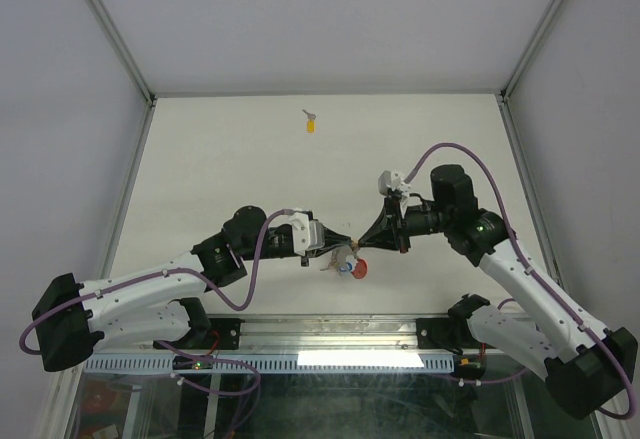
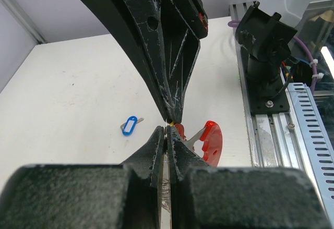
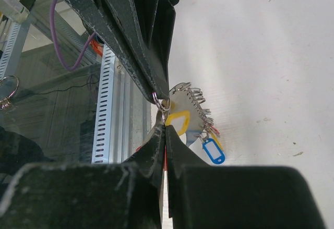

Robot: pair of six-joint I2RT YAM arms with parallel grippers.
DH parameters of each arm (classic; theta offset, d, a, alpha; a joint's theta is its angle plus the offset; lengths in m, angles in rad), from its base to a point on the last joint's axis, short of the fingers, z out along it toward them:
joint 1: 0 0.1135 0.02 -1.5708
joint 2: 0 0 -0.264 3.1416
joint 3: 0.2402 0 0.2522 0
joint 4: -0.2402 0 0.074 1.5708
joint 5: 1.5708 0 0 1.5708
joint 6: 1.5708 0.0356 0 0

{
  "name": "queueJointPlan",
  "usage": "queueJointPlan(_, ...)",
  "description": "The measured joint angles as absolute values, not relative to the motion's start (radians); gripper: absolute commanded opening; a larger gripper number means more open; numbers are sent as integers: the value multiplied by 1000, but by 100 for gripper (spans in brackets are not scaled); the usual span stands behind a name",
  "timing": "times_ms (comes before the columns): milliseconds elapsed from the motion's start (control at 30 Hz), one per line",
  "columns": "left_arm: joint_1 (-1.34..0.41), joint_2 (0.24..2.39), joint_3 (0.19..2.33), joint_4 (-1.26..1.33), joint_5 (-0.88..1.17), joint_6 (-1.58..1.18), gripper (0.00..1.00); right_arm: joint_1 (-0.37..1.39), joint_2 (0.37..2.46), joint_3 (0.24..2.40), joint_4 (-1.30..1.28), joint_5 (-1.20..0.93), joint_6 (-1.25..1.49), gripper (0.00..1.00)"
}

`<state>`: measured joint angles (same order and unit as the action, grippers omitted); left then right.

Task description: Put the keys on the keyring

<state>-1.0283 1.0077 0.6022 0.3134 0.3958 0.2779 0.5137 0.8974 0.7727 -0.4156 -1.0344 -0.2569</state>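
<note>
Near the counter's (image 1: 250, 149) near edge, at centre, the left jaws and right jaws meet tip to tip, both fully closed. A thin wire ring (image 3: 158, 98) of the keyring (image 3: 189, 99) is caught where they touch; which pair actually pinches it I cannot tell. Just below the tips sit a red key (image 2: 211, 141) and a yellow tag (image 3: 177, 122), with a blue key (image 2: 130, 125) close by, while one yellow key (image 1: 310, 122) lies alone far back.
</note>
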Motion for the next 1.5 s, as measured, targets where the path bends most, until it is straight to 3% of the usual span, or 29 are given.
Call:
queueJointPlan(467,-1028,1008,602,314,396,278,0,537,927,728,-399,-1008,-257,0)
queueJointPlan(700,-1028,1008,602,314,396,278,0,539,857,714,-387,-944,-295,35)
queueJointPlan(800,-1028,1008,602,314,396,277,0,539,773,687,-345,-912,-311,40)
queueJointPlan(1133,-1028,1008,602,315,397,276,0,539,756,639,-173,-937,-314,41)
queueJointPlan(1500,-1028,1008,602,315,397,276,0,574,845,639,-102,-983,-318,33)
